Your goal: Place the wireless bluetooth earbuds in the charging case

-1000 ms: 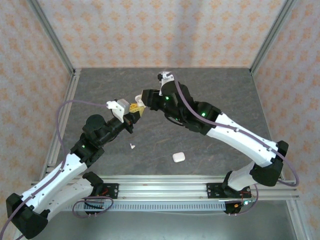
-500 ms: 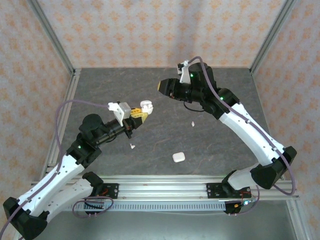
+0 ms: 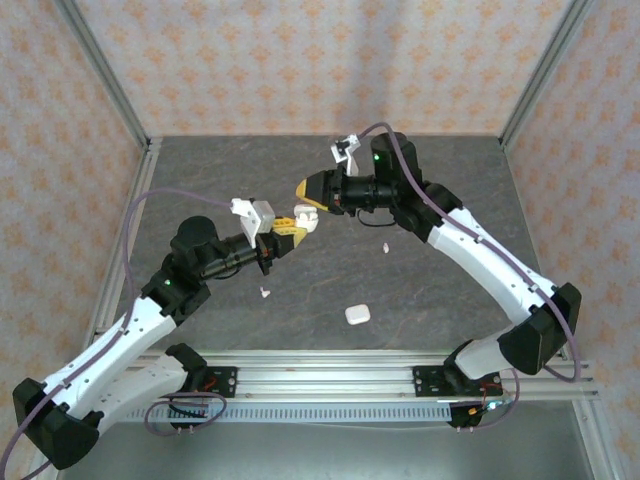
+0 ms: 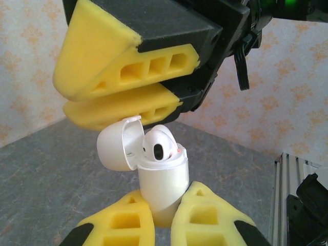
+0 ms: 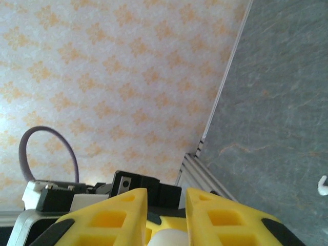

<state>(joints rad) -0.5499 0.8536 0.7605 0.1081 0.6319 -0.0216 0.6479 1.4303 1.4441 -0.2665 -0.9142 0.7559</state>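
Low in the top view, a closed white rounded-square plastic case (image 3: pixel 357 314) lies on the grey stone-patterned counter (image 3: pixel 220 180). To its left is a tiny loose white plastic earbud with a short stem (image 3: pixel 265 292), and up and to its right is a second loose white earbud (image 3: pixel 385 247). All three lie where they lay half a second ago.

Further up, at the middle of the frame, the left gripper (image 4: pixel 164 205) has its yellow foam jaws clamped on the body of a white oval charging case with its lid flipped open (image 4: pixel 161 187). The case stands upright and clear of the counter, and it has shifted slightly to the right. A white earbud (image 4: pixel 160 145) sits in its well, stem down, not fully sunk.

Beyond it, the right gripper (image 3: pixel 306 192) has swung down and left from its earlier spot, which was well apart. It now hangs just above the open lid. Its jaws are drawn almost together, and nothing can be seen between them.
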